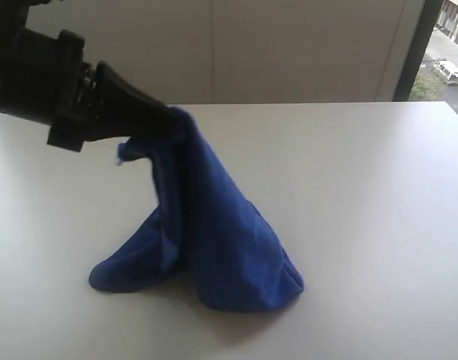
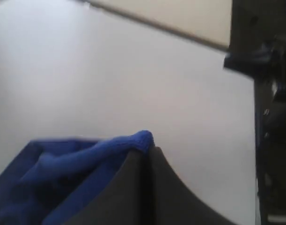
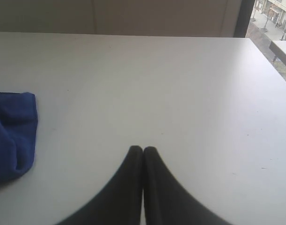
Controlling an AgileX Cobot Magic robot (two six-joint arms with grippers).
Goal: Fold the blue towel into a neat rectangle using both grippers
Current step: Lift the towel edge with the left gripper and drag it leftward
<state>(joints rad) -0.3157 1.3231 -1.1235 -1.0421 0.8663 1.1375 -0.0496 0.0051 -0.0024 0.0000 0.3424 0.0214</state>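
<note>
Left black gripper (image 1: 167, 120) clamped on raised end of deep royal-blue microfibre towel (image 1: 214, 232) — lower end resting on white desk (image 1: 363, 195). Right black gripper (image 3: 143, 150) — jaws together, beside towel.

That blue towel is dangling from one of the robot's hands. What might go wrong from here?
1. The left hand pinches only a small bunch of the blue towel at its tips, so the cloth may slip free.
2. The towel hangs crumpled, its lower end heaped on the table; a fold from this shape may come out lumpy.
3. The right hand is shut, empty and apart from the towel, and may struggle to find a clean corner.
</note>
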